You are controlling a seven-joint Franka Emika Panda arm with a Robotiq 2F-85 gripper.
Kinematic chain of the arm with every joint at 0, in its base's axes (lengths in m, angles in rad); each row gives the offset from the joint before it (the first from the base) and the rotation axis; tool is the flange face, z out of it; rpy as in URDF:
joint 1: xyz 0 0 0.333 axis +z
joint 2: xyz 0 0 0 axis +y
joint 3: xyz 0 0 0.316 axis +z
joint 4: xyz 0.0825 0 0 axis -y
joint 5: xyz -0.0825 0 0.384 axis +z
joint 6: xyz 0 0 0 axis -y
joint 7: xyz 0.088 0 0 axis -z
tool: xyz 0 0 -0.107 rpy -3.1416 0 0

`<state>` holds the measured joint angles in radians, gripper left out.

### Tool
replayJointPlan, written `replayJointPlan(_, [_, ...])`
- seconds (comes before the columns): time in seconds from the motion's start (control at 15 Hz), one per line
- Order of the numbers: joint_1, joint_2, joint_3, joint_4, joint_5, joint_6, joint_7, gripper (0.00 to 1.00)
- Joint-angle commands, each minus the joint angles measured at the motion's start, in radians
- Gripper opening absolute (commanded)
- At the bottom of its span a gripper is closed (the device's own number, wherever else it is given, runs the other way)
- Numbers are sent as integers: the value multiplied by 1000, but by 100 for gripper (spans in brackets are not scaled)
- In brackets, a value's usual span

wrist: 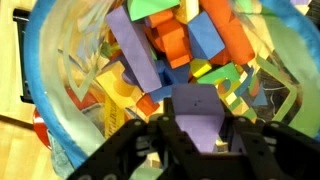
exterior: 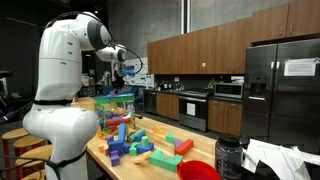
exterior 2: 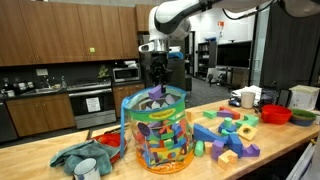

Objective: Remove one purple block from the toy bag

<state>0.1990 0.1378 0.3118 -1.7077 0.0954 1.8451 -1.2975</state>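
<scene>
The toy bag (exterior 2: pixel 156 135) is a clear plastic bag with a teal rim, full of colourful foam blocks, and stands on the wooden table in both exterior views (exterior: pixel 116 112). My gripper (wrist: pixel 197 138) hangs just above its open mouth and is shut on a purple block (wrist: pixel 196 112), which sits between the black fingers. In an exterior view the gripper (exterior 2: pixel 155 80) holds that purple block (exterior 2: pixel 155 94) at the level of the rim. Another long purple block (wrist: pixel 133 52) lies among orange, blue and yellow blocks inside the bag.
Loose foam blocks (exterior 2: pixel 228 135) lie on the table beside the bag. A red bowl (exterior 2: pixel 277 115) stands further along, with a white mug (exterior 2: pixel 248 97) behind it. A crumpled teal cloth (exterior 2: pixel 72 155) lies at the bag's other side. Kitchen cabinets and appliances line the back wall.
</scene>
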Motion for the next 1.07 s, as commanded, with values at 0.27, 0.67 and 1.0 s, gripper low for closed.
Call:
replayJointPlan(0.27, [-13, -102, -77, 24, -59, -161, 1, 16])
replayJointPlan(0.67, [-19, -245, -120, -123, -155, -132, 117, 16])
replayJointPlan(1.0, [-21, -432, -154, -344, -126, -100, 259, 16])
